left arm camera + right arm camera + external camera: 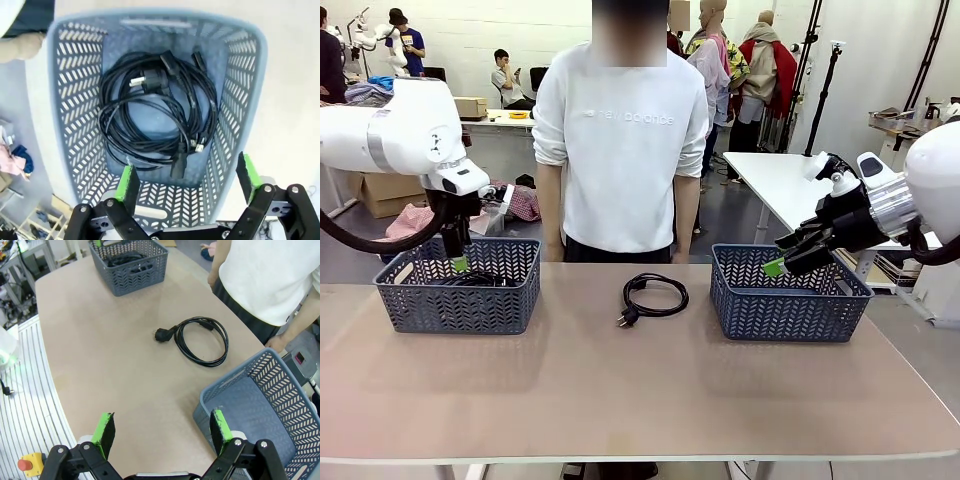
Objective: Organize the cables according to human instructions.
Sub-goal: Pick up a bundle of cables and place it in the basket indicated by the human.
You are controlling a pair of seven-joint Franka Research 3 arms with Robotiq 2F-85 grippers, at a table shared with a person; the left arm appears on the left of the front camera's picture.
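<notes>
Bright, even indoor light comes from overhead, and the front view is sharp from edge to edge. On the table [620, 400] the left basket [460, 295] and the right basket [790, 305] throw only soft, pale shadows toward the lower frame, and the coiled cable [655, 295] barely any. The left wrist view is overexposed along its top and right side, nearly white, and the basket walls bow outward with wide-angle distortion. The right wrist view is clear, its table edge curving at left
</notes>
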